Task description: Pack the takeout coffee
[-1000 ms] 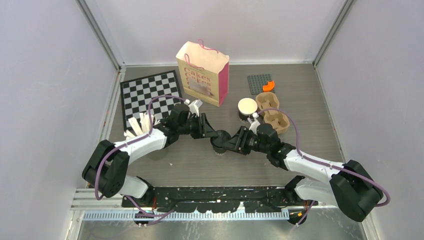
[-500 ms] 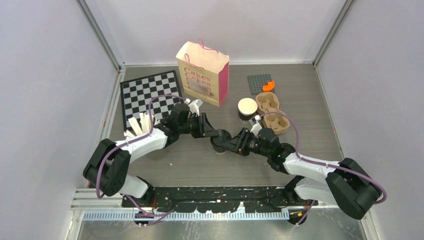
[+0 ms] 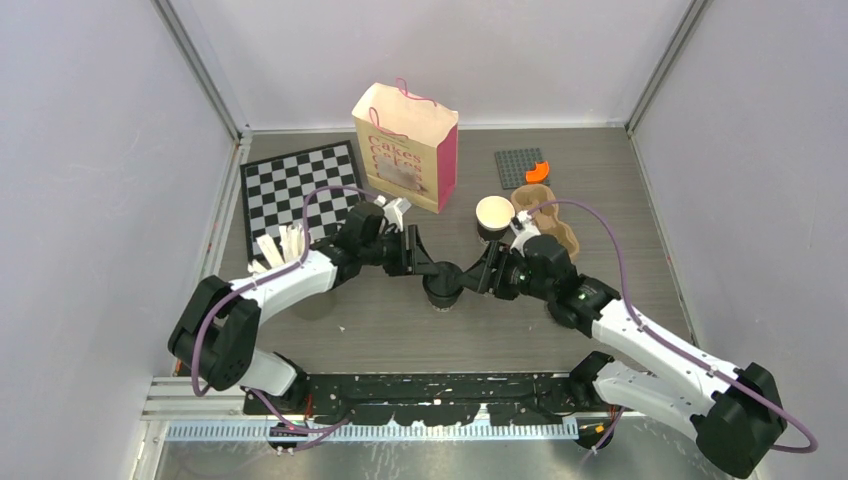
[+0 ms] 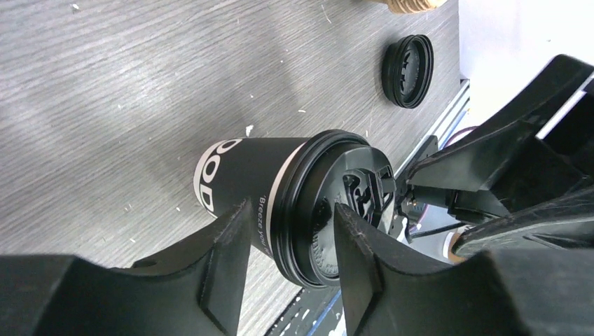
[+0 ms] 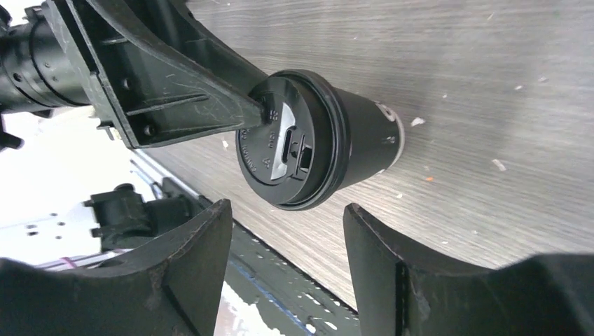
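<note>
From where I stand, the packing has barely begun. One lidded cup [image 3: 441, 290] stands upright on the table [image 3: 380, 330], caught between the two arms. It sits right at the tips of the left gripper [image 4: 291, 224] and just ahead of the right gripper [image 5: 286, 210]. The open cup [image 3: 493, 214] waits beyond the right gripper, on its far side, next to the brown carrier [image 3: 536, 203]. Its white inside is bare, and a loose lid [image 4: 408, 70] lies flat on the table past the lidded cup, as the left wrist sees it. No cup is in the carrier's wells where I can see them, though the right arm hides part of it, and none is in the paper bag [image 3: 405, 150]. I'd judge that capping the second cup and loading both are yet to do. The left gripper's jaws are part-way apart and straddle the cap's rim, one finger on top and the other along the sleeve; I can't tell whether they pinch it. The right gripper's jaws are wide apart and touch nothing. The capped cup is small, with a black sleeve, white lettering and a pale band low down. Its black cap looks seated evenly all round.
</note>
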